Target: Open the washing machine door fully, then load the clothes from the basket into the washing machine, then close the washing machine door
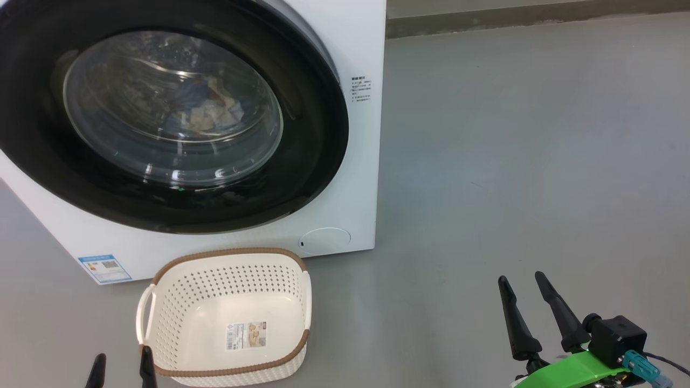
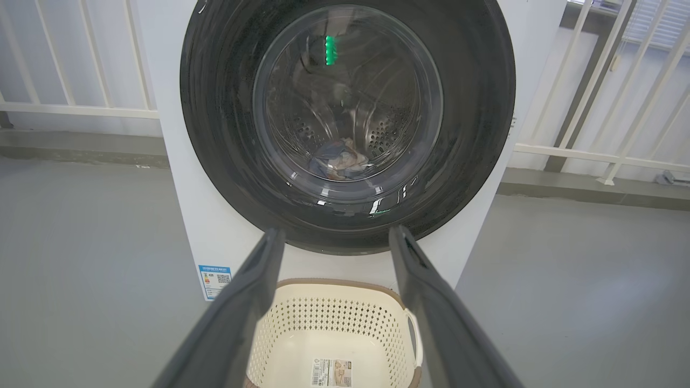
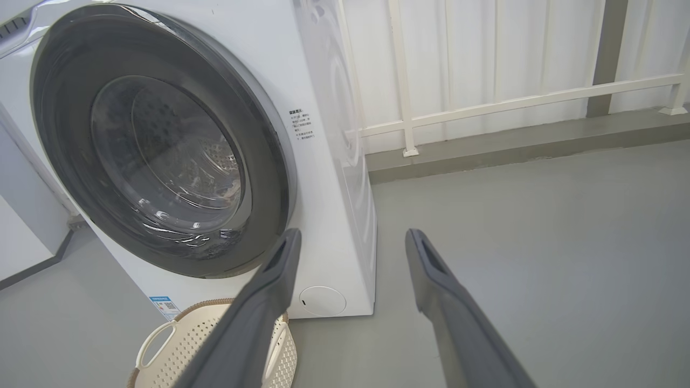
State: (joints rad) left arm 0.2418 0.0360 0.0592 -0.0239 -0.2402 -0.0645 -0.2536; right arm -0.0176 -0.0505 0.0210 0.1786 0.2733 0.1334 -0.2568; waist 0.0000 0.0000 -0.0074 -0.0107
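We see the washing machine door [image 1: 302,134] shut on the clothes [image 1: 207,110], the basket [image 1: 226,252] empty: job looks done. Left claw [image 1: 122,353] and right claw [image 1: 522,277] rest released, low, clear of it

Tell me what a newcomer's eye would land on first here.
The big glossy black washing machine door, shut, looms at the head view's upper left, with the clothes bunched behind its glass. Below it on the grey floor sits the basket, empty but for a label.
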